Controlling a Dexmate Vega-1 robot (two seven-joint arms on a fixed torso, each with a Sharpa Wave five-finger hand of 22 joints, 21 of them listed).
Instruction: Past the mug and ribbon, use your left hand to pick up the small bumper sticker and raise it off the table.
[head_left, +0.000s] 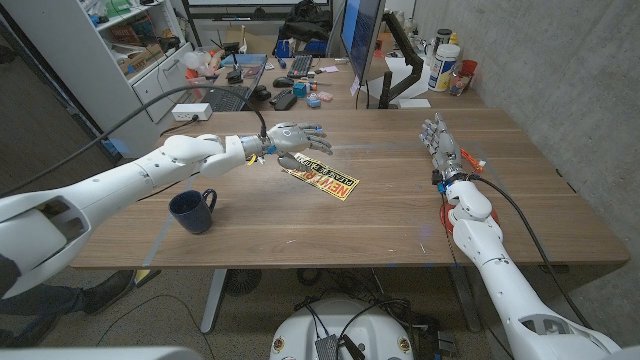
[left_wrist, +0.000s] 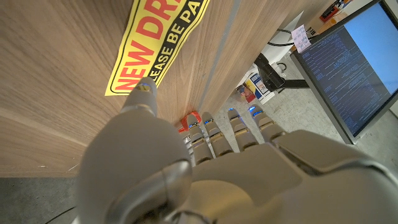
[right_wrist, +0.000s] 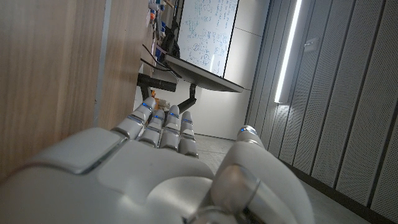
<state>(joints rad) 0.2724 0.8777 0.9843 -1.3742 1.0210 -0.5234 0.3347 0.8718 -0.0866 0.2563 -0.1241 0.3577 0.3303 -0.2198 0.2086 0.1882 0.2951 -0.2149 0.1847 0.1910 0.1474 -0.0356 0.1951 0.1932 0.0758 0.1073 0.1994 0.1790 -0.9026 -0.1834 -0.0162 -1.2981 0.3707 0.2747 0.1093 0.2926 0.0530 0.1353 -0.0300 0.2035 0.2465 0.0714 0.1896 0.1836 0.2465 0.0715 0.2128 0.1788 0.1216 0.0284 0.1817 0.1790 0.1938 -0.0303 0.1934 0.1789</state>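
The bumper sticker (head_left: 322, 178), yellow with red and black lettering, lies flat near the middle of the wooden table (head_left: 400, 220). In the left wrist view the sticker (left_wrist: 149, 43) reads "NEW DR". My left hand (head_left: 295, 137) is at the sticker's far end with its fingers spread, and it holds nothing. Its thumb tip (left_wrist: 142, 93) sits right at the sticker's edge; I cannot tell whether it touches. A dark blue mug (head_left: 193, 211) stands upright nearer the front, beside my left forearm. My right hand (head_left: 437, 135) hovers edge-down above the table at the right with fingers straight and holds nothing.
Along the table's far edge are a white power strip (head_left: 190, 112), a keyboard and mouse, a monitor (head_left: 362, 40) on an arm, and some jars (head_left: 445, 65). A concrete wall runs along the right side.
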